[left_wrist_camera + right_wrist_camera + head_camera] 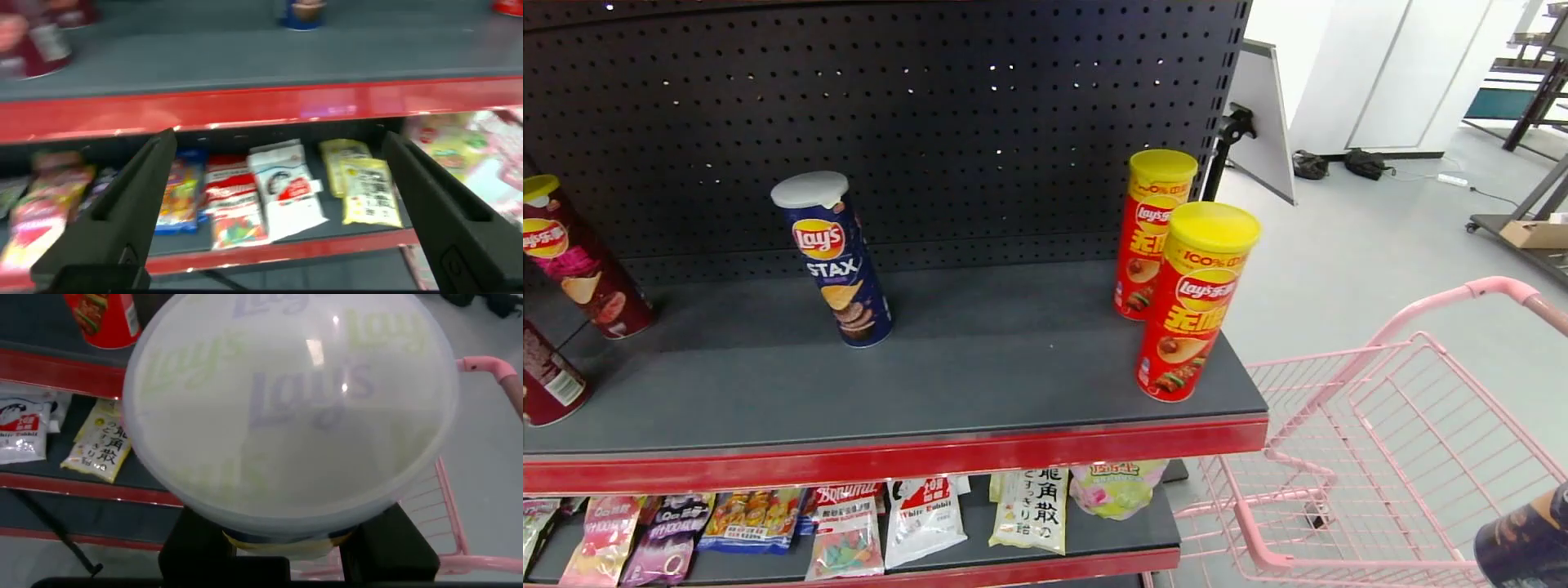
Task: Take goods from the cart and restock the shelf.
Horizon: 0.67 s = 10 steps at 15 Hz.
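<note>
A chip can with a translucent white lid (pixel 290 408) stands up between the black fingers (pixel 196 551) of my right gripper (pixel 294 547), which is shut on it. Its dark body (pixel 1523 547) shows at the lower right, over the pink cart (pixel 1380 457). The grey upper shelf (pixel 890 384) carries two red cans with yellow lids (pixel 1196 302) (pixel 1156 233) at its right end and a blue can (pixel 837 261) near the middle. My left gripper (pixel 279 139) is open, empty, and faces the lower shelf's snack bags (pixel 286 192).
Two maroon cans (pixel 580 261) (pixel 547 380) stand at the shelf's left end. Bare shelf lies between the blue can and the red cans. Several snack bags (pixel 923 518) fill the lower shelf. A red lip (pixel 890 461) edges the upper shelf's front.
</note>
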Motion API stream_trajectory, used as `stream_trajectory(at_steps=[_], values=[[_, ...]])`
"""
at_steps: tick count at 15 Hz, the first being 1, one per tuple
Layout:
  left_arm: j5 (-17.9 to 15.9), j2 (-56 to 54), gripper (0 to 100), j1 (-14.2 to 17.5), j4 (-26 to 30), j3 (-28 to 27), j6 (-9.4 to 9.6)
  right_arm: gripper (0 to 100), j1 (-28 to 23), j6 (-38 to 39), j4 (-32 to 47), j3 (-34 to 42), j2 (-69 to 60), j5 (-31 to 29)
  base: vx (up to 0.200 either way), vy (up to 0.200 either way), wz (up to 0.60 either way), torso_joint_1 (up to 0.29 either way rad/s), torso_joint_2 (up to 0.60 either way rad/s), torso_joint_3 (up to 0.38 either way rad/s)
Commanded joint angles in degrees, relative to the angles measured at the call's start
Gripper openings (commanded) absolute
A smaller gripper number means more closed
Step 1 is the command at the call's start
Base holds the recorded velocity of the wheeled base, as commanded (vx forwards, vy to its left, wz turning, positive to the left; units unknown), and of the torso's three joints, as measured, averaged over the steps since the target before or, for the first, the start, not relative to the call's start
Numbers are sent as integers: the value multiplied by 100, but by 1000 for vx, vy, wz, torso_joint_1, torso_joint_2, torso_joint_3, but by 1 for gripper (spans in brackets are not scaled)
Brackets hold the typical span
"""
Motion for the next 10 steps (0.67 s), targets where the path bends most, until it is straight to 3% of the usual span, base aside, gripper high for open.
stream_trajectory(at_steps=[1, 7, 10], values=[[0, 5, 100, 1, 0, 2, 13, 0, 18, 51, -6, 17, -202, 17, 0, 0, 0, 0, 0, 0], [0, 5, 100, 1, 0, 2, 31, 0, 1, 447, 47, 140, -791, 17, 0, 0, 0, 0, 0, 0], [0, 5, 100, 1, 0, 2, 31, 0, 194, 588, 47, 114, -817, 87, 0, 200, 0, -1, -6, 2]])
